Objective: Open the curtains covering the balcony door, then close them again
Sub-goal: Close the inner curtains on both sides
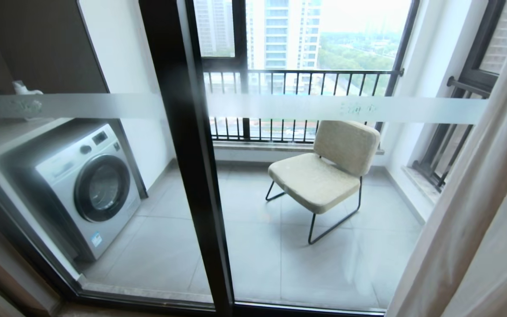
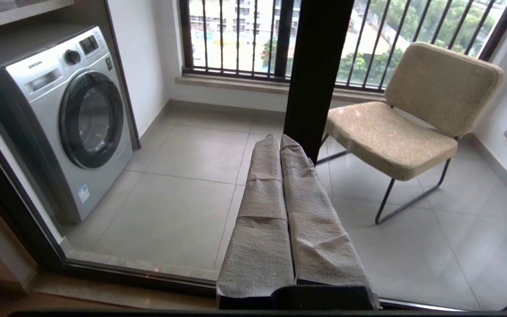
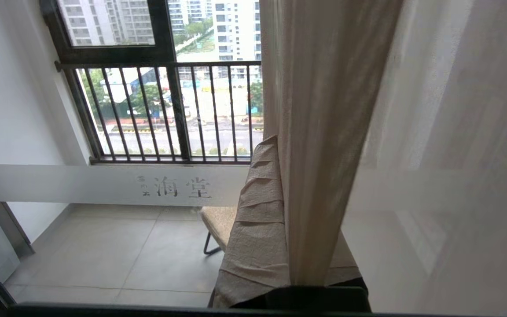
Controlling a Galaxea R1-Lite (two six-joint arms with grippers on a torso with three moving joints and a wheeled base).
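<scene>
The curtains (image 1: 478,211) are hanging gathered at the right side of the balcony door (image 1: 192,167), leaving almost all of the glass uncovered. The door's black centre post is standing between two panes, and a frosted white band (image 1: 324,108) with small characters is running across both at mid-height.

The right hand (image 3: 280,152) is reaching up close to the glass at the curtains' edge; its cloth-wrapped fingers (image 3: 258,220) are clamping a fold of the cream-beige curtain (image 3: 319,154), which is running down between them, while the sheer white layer (image 3: 456,154) is hanging beside it.

The left hand (image 2: 279,143) is pointing toward the door's centre post, its two wrapped fingers (image 2: 266,207) lying pressed together with nothing between them, touching neither curtain nor glass.

Beyond the glass, a washing machine (image 1: 88,185) is standing on the left of the balcony floor (image 1: 244,251), a beige chair (image 1: 324,171) is sitting toward the right, and a black barred railing (image 1: 297,88) is crossing the outer window.
</scene>
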